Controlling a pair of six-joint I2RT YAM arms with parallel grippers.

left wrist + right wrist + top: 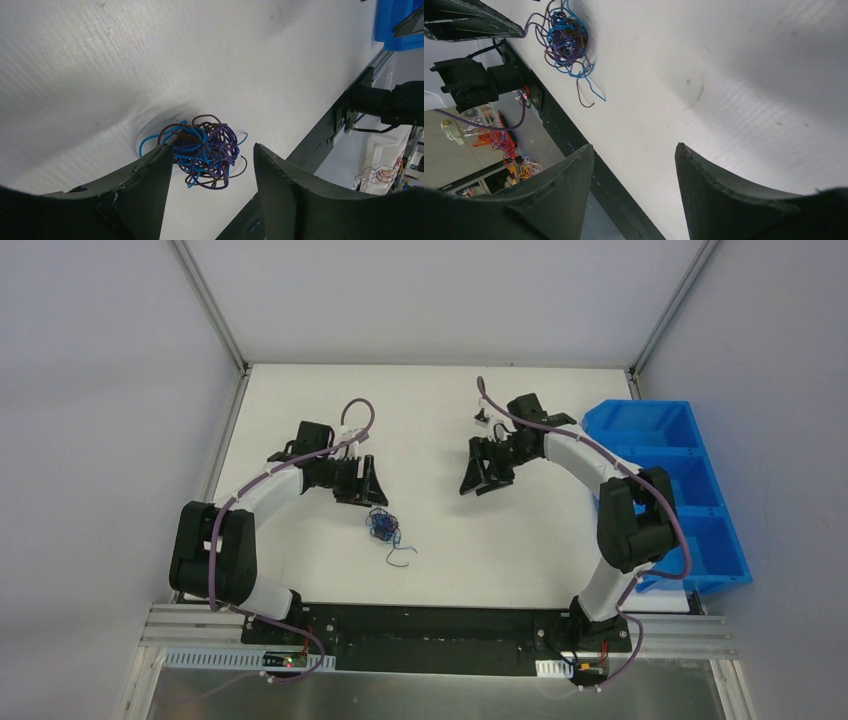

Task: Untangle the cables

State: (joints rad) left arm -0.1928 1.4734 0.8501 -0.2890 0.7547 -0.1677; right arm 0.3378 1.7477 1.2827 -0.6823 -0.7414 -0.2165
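The cables (383, 527) lie just near-right of your left gripper (364, 495), its jaws wide and empty. Your right gripper (478, 483), also wide, sits well apart.

A white table (430, 410) sits inside a grey-walled enclosure. Against its right side stands a blue bin (700, 475), split into three compartments in a row. A black rail (430, 625) runs along the near edge, and silver frame posts (208, 305) rise from the far corners.
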